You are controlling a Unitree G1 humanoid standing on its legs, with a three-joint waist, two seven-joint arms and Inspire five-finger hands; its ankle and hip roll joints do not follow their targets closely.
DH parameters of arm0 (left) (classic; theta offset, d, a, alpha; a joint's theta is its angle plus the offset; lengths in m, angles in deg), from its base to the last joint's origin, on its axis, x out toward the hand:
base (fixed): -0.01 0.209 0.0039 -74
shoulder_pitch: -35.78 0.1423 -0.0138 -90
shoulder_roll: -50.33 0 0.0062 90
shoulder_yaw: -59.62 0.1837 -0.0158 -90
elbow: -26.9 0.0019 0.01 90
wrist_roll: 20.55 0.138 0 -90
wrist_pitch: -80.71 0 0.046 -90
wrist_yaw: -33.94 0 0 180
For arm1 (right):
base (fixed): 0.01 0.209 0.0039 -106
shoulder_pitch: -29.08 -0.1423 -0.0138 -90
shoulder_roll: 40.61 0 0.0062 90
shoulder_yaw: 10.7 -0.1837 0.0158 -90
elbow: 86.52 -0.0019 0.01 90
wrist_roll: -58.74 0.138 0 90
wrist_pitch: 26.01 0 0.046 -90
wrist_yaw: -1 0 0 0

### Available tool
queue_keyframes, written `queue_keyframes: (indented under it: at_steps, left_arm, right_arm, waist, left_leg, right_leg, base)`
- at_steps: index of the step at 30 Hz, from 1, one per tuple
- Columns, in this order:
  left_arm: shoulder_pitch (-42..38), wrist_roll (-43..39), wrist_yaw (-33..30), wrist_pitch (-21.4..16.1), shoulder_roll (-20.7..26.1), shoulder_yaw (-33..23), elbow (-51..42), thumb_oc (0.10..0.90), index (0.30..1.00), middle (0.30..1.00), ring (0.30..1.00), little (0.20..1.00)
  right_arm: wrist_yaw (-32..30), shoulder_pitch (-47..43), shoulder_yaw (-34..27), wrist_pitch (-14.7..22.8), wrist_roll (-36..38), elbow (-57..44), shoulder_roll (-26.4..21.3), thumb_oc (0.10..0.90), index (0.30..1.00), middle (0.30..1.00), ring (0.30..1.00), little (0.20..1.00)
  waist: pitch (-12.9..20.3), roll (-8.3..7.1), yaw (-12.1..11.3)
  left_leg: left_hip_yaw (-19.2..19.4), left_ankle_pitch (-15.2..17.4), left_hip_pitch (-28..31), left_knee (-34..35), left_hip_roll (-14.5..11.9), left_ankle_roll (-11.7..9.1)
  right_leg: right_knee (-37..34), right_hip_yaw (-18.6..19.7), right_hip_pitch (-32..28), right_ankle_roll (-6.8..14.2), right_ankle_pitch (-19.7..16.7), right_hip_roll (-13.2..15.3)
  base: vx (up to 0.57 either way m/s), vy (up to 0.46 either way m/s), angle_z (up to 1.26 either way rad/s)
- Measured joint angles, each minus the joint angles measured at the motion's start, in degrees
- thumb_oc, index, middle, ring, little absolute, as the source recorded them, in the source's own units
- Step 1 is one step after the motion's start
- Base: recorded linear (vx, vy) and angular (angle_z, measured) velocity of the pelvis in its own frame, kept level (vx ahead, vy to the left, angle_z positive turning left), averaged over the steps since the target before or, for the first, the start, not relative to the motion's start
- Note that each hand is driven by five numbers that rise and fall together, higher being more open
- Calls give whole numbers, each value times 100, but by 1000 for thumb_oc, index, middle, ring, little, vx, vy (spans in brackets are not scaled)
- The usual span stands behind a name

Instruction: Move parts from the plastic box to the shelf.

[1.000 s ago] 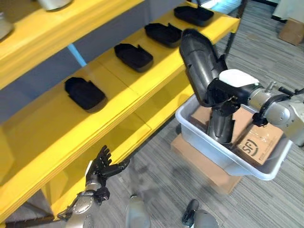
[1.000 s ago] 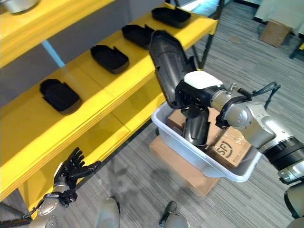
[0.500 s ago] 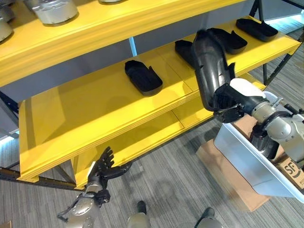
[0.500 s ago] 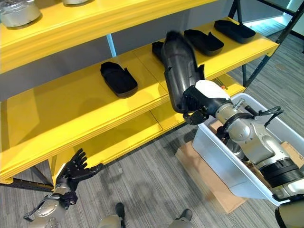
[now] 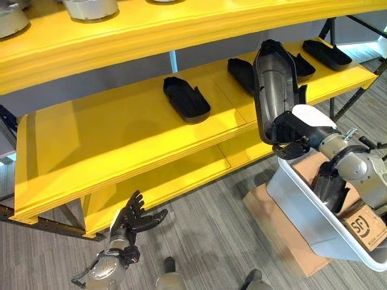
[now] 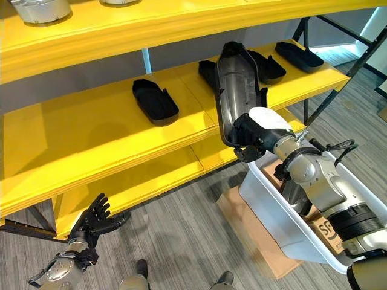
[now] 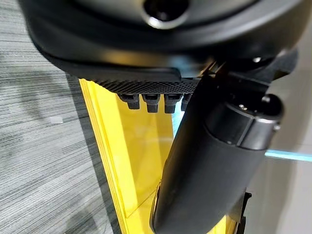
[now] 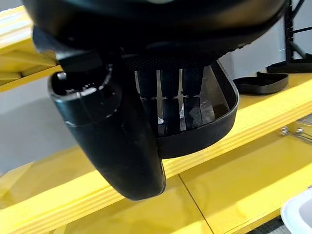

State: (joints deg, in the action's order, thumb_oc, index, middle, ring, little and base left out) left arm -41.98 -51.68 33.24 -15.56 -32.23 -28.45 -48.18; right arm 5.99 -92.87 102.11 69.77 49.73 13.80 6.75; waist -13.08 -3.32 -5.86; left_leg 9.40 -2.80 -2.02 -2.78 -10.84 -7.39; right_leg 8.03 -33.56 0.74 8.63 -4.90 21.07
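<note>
I am in the carrying step: my right hand (image 6: 257, 130) is gripping a long black moulded plastic part (image 6: 234, 84) by its lower end, fingers (image 8: 171, 105) curled inside its hollow and the thumb clamping the outer wall, and I am holding it nearly upright in the air in front of the middle board of the yellow wooden shelf (image 5: 115, 139), above the near corner of the pale grey plastic box (image 5: 314, 217). The part is looking like a narrow, boat-shaped shell with a raised rim, glossy on its inner face, open side facing me, with a notched tab near the end I am holding. My left hand (image 5: 130, 219) is held out well above the floor with its fingers spread and gripping nothing. For the next move I am judging that I need to carry the part out over the middle board, tip it down until it is lying flat, and pick a bare stretch so it lands clear of the small black tray-like parts (image 5: 186, 99) already lying in a row there; the open yellow space to the left of that row seems the safest spot. More dark parts (image 5: 329, 187) and a brown cardboard carton (image 5: 361, 225) are sitting in the box, so I am reckoning the task is only partly done.
</note>
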Motion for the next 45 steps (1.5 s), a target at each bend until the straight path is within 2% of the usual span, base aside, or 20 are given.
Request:
queue_keyframes:
  at_steps: [3,6,10,12,13,14,15,16,17,19,21,24,26,27,28,29,30,32,37,45]
  left_arm:
    - [-61,0,-2,-1,15,-1,0,900,1000,1000,1000,1000]
    - [-28,0,-32,-2,26,-12,4,900,1000,1000,1000,1000]
    - [-55,6,-63,-2,41,-7,15,900,1000,1000,1000,1000]
    - [-192,15,-126,-2,63,-14,60,900,1000,1000,1000,1000]
    - [-368,17,-148,1,50,16,220,900,1000,1000,1000,1000]
    - [-448,21,-166,1,69,17,298,900,1000,1000,1000,1000]
    - [-496,28,-237,-8,98,-4,301,900,1000,1000,1000,1000]
    - [-564,46,-315,-5,147,-78,322,900,1000,1000,1000,1000]
    - [-586,53,-359,-6,167,-103,325,900,1000,1000,1000,1000]
    - [-670,56,-359,-8,165,-77,307,900,1000,1000,1000,1000]
    - [-712,57,-364,-10,160,-28,296,900,1000,1000,1000,1000]
    - [-780,57,-360,-14,113,76,309,900,1000,1000,1000,1000]
    - [-809,53,-361,-14,33,130,313,900,1000,1000,1000,1000]
    - [-814,53,-349,-14,31,126,309,900,1000,1000,1000,1000]
    - [-815,53,-351,-14,4,108,318,900,1000,1000,1000,1000]
    - [-793,45,-373,-9,-121,96,346,900,1000,1000,1000,1000]
    - [-651,47,-343,-9,-224,121,329,900,1000,1000,1000,1000]
    - [-626,48,-342,2,-259,117,334,900,1000,1000,1000,1000]
    - [-643,45,-276,3,-265,118,271,900,1000,1000,1000,1000]
    - [-649,51,-279,3,-262,25,271,900,1000,1000,1000,1000]
  right_arm:
    - [0,-33,2,2,0,158,16,400,300,300,300,300]
    - [-10,-72,2,-22,0,332,149,400,300,300,300,300]
    - [-31,-30,-4,-150,-158,395,279,400,300,300,300,300]
    - [-35,103,-50,-199,-180,383,270,400,300,300,300,300]
    - [-37,235,-72,-225,-214,378,263,400,300,300,300,300]
    - [-43,354,-78,-224,-215,349,295,400,300,300,300,300]
    - [-39,461,-82,-165,-212,307,306,400,300,300,300,300]
    - [-32,595,-97,-85,-210,197,325,400,300,300,300,300]
    - [-12,703,-97,-69,-209,94,325,400,300,300,300,300]
    - [19,730,-118,15,-205,10,313,400,300,300,300,300]
    - [21,726,-123,7,-204,-45,303,400,300,300,300,300]
    - [21,709,-127,10,-204,-86,215,400,300,300,300,300]
    - [21,709,-135,3,-204,-24,173,400,300,300,300,300]
    - [22,709,-135,-13,-204,-21,163,400,300,300,300,300]
    - [21,677,-136,-16,-204,-11,155,400,300,300,300,300]
    - [20,615,-154,-20,-199,61,172,400,300,300,300,300]
    - [22,482,-162,-67,-199,152,158,400,300,300,300,300]
    - [30,442,-162,-85,-198,232,157,400,300,300,300,300]
    - [25,373,-445,-120,-181,356,23,400,300,300,300,300]
    - [43,182,-507,-66,-142,347,-88,400,300,300,300,300]
  waist:
    - [3,-64,-165]
    - [-4,-126,-294]
    - [-20,-167,-294]
    - [-34,-194,-178]
    - [-41,-167,68]
    - [-49,-123,155]
    - [-65,-97,140]
    - [-124,-23,188]
    - [-137,-4,275]
    - [-167,21,423]
    - [-194,36,431]
    - [-285,63,528]
    - [-333,-26,589]
    - [-374,-132,547]
    - [-416,-213,521]
    - [-430,-96,545]
    - [-439,11,531]
    - [-438,17,557]
    - [-429,28,610]
    - [-424,38,568]
  left_leg:
    - [-57,114,-188,-252,-5,6]
    - [-139,436,-548,-871,52,68]
    - [-293,942,-1034,-1680,384,322]
    - [-520,1029,-1253,-2003,641,501]
    - [-757,1025,-1232,-1965,923,706]
    - [-904,851,-1123,-1743,999,711]
    - [-1014,863,-1025,-1558,1042,931]
    - [-1191,721,-871,-1266,1031,1078]
    - [-1265,553,-732,-1013,1038,1079]
    - [-1378,453,-545,-747,1170,1083]
    - [-1454,467,-459,-685,1232,1102]
    - [-1667,426,-377,-575,1251,1048]
    - [-1924,491,-324,-611,1303,808]
    - [-1984,548,-249,-607,1336,713]
    - [-2053,599,-169,-605,1353,629]
    - [-2083,630,-155,-600,1190,569]
    - [-1964,678,-53,-510,809,436]
    - [-1876,638,158,-272,577,298]
    - [-1806,590,336,-72,456,204]
    - [-1819,579,403,12,509,194]
  right_leg:
    - [4,-30,27,4,-3,7]
    - [79,-47,83,34,-25,131]
    - [229,-18,40,136,-129,513]
    - [400,476,6,72,-237,695]
    - [837,1436,140,-189,-464,832]
    - [1219,2233,414,-40,-341,812]
    - [1341,2569,608,56,-36,585]
    - [1421,2959,792,38,457,19]
    - [1396,2905,859,-47,651,-218]
    - [992,2597,1051,-65,713,-530]
    - [647,2521,1214,-96,641,-594]
    - [-134,2538,1220,3,153,-649]
    - [-816,2699,855,-9,-225,-714]
    - [-968,2683,578,-32,-333,-721]
    - [-1043,2670,421,-62,-673,-730]
    - [-1012,2588,372,-155,-615,-890]
    - [-945,2455,327,-364,-454,-1235]
    - [-934,2401,220,-452,-345,-1439]
    - [-915,2440,164,-485,-265,-1534]
    - [-805,2451,164,-432,-216,-1454]
  base:
    - [-5,133,6]
    - [17,202,11]
    - [32,236,32]
    - [134,265,93]
    - [184,267,122]
    - [167,210,101]
    - [136,124,53]
    - [102,45,38]
    - [99,-7,51]
    - [91,-52,55]
    - [94,-103,30]
    - [86,-133,46]
    - [154,-279,64]
    - [130,-212,46]
    - [101,-139,42]
    - [187,-252,26]
    - [167,-226,13]
    - [140,-191,-2]
    - [61,-101,-7]
    - [13,-40,2]
